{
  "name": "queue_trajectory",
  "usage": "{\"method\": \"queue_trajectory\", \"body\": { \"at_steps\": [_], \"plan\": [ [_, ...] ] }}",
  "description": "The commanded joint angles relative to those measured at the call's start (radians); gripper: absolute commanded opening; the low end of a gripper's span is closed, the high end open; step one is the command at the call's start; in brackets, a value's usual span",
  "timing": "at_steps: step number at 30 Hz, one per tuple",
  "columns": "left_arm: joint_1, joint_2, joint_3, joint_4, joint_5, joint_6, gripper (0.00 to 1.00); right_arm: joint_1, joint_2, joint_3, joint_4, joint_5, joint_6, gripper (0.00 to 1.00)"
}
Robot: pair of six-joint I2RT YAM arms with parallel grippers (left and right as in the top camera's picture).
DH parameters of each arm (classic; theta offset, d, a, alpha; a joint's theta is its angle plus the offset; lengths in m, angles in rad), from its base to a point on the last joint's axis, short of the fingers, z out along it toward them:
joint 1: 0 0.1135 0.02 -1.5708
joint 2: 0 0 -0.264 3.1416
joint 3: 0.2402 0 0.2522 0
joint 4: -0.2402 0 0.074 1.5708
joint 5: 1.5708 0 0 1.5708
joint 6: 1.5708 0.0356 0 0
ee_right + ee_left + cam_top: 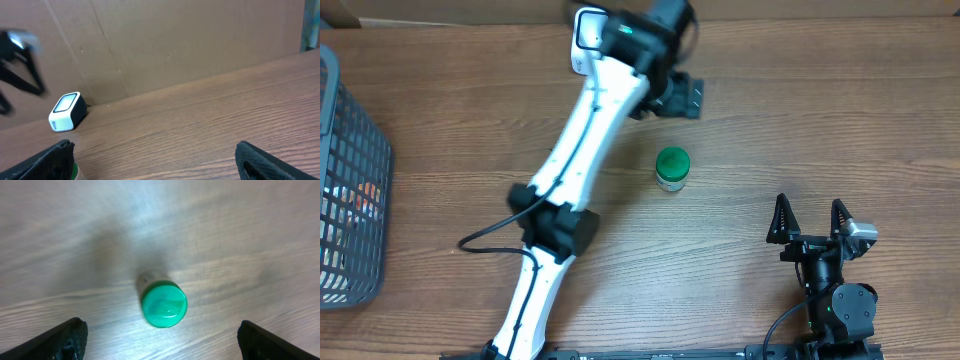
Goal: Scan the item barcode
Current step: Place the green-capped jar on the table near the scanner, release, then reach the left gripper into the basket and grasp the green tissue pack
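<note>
left gripper [682,97], overhead: jaws spread wide, empty, apart from a small upright jar [672,168] with a glossy round green lid on the wood-grain table [800,110]. left wrist: jar between black fingertips [65,340], untouched. right wrist: right gripper [160,167] equally spread, empty; white boxy scanner [67,111] by a cardboard wall [200,40].

Overhead, left wrist: both above bottle [672,168].

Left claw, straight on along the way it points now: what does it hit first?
Likely the green-capped jar, centred between the open left claw's fingers in the wrist view. Depth is unclear; if it misses, the wooden table is next.
</note>
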Motion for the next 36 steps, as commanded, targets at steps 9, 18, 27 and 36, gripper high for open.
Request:
{"method": "queue_trajectory", "body": {
  "at_steps": [9,18,27,36],
  "plan": [
    [0.401,-0.445,0.137,-0.017,-0.043,0.038,0.96,0.004,-0.007,-0.010,0.005,0.006,-0.003,1.00],
    [1.033,-0.562,0.122,-0.017,-0.042,-0.009,0.98,0.004,-0.007,-0.010,0.005,0.006,-0.003,1.00],
    [1.402,-0.560,-0.183,-0.012,-0.085,-0.046,0.96,0.004,-0.007,-0.010,0.005,0.006,-0.003,1.00],
    [1.526,-0.521,-0.563,0.146,-0.176,-0.045,0.91,0.004,-0.007,-0.010,0.005,0.006,-0.003,1.00]
  ]
}}
